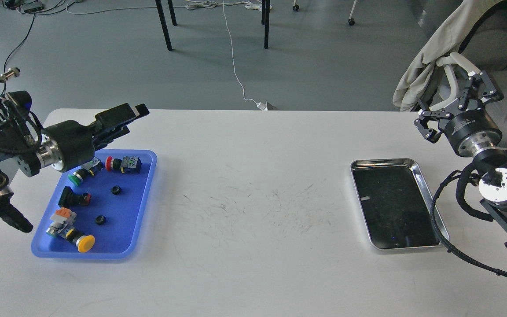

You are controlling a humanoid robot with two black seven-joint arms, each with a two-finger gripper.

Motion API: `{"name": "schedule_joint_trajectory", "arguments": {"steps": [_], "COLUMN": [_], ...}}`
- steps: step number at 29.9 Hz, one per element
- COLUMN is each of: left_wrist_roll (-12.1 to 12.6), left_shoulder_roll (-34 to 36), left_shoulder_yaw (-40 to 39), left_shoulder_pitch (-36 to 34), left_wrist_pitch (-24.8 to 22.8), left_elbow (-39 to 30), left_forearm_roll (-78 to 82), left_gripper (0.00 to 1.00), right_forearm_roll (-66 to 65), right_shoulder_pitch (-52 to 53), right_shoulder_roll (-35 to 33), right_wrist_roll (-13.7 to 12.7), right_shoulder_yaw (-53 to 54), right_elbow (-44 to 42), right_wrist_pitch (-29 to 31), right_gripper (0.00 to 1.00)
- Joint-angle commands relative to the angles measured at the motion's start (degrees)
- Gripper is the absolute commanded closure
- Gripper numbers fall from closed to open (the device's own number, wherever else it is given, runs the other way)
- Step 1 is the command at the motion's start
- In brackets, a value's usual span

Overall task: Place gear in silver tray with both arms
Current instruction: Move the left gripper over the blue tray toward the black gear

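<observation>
The silver tray [426, 185] lies flat on the right side of the white worktop [253, 198]; it is a shiny steel rectangle with rounded corners and a raised rim, its long side running away from the viewer; its dark bottom is scuffed and reflective; two small black gears [115, 190] lie well apart from it, in the blue tray [141, 207] at the left.

Lab: floor cables [234, 57], white worktable [253, 211].
</observation>
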Motion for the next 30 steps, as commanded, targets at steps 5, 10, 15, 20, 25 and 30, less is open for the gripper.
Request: {"name": "schedule_joint_trajectory", "arguments": {"steps": [5,10,15,20,25,30], "left_wrist_roll": [-8.4,-8.8,-8.9,-8.8,-9.0,-9.1], "left_shoulder_roll": [0.9,0.2,-0.5,-0.5,-0.5,0.0], "left_shoulder_yaw": [2.6,3.7,4.0,4.0,4.0,4.7], "left_shoulder_pitch": [-1.3,-1.3,-1.6,-1.8,-3.7,-3.7], "left_wrist_pitch": [0.3,0.5,1.3,3.4,2.7,2.4], "left_elbow": [0.0,0.0,0.3,3.1,5.0,7.3], "left_forearm_roll": [9.5,23.5,31.5,32.5,34.1,35.8], "left_gripper": [0.01,0.01,0.01,0.02,0.02,0.02], "right_forearm_roll": [0.0,0.0,0.0,-0.2,-0.2,-0.7], "right_shoulder_pitch": [0.0,0.0,0.0,0.0,-0.1,-0.1], "right_shoulder_roll": [0.2,0.2,0.2,-0.1,-0.4,0.2], "right_wrist_roll": [0.0,0.1,0.1,0.1,0.1,0.2], "right_shoulder_yaw": [0.0,0.0,0.0,0.0,0.0,0.0], "right_elbow": [-0.1,-0.1,-0.1,0.0,0.0,0.0], "right_wrist_pitch": [0.0,0.0,0.0,0.0,0.0,0.0], "right_gripper": [0.01,0.01,0.01,0.01,0.01,0.01]}}
